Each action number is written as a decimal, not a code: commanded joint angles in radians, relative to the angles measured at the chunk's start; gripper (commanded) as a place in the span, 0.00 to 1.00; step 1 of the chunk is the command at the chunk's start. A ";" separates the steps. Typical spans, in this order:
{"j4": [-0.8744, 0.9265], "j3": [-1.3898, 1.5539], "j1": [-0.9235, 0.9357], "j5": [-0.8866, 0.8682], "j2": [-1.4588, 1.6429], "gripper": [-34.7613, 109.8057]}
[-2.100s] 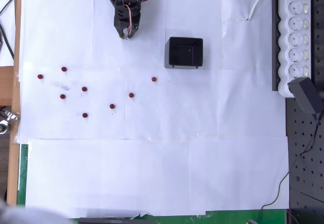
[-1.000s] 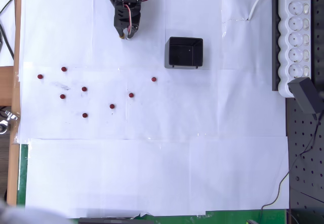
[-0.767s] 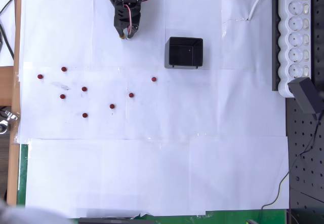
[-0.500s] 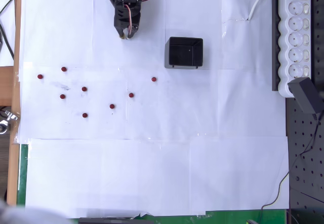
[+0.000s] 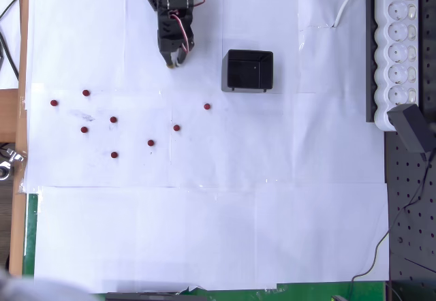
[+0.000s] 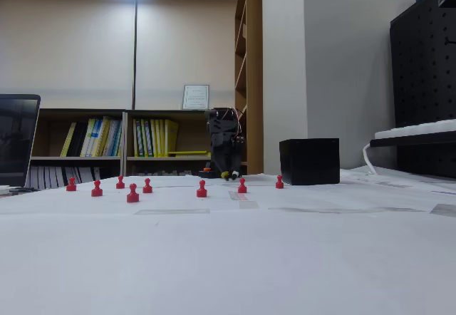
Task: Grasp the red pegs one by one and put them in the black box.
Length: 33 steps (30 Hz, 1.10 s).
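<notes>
Several small red pegs stand scattered on the white paper; in the overhead view they run from the far-left peg (image 5: 54, 102) to the nearest-box peg (image 5: 207, 106), with several (image 5: 176, 128) between. In the fixed view they form a low row, such as a peg (image 6: 201, 189) and another peg (image 6: 242, 186). The black box (image 5: 225, 71) stands open-topped to the right of the arm, also seen as a dark cube (image 6: 308, 161). My gripper (image 5: 174, 63) hangs above bare paper, left of the box and well short of the pegs. Its fingers look shut with nothing between them (image 6: 230, 177).
A white power strip (image 5: 398, 49) with a black plug lies along the right edge, beside a black perforated board (image 5: 409, 212). White paper sheets (image 5: 204, 233) cover the table, with wide bare room in front of the pegs. Bookshelves stand behind in the fixed view.
The arm has reached out from its resting pose, and the gripper tip has moved down the overhead picture toward the pegs. Pegs and box have not moved.
</notes>
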State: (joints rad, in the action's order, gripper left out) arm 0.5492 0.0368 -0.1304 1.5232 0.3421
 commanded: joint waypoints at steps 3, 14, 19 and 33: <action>-0.170 -0.005 -0.060 -0.143 0.138 0.32; -0.426 0.000 -0.101 -0.288 0.403 0.32; -0.611 0.003 -0.130 -0.238 0.541 0.36; -0.939 0.101 -0.206 -0.015 0.853 0.38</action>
State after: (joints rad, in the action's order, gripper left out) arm -0.3559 0.0782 -0.3114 1.4389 1.1382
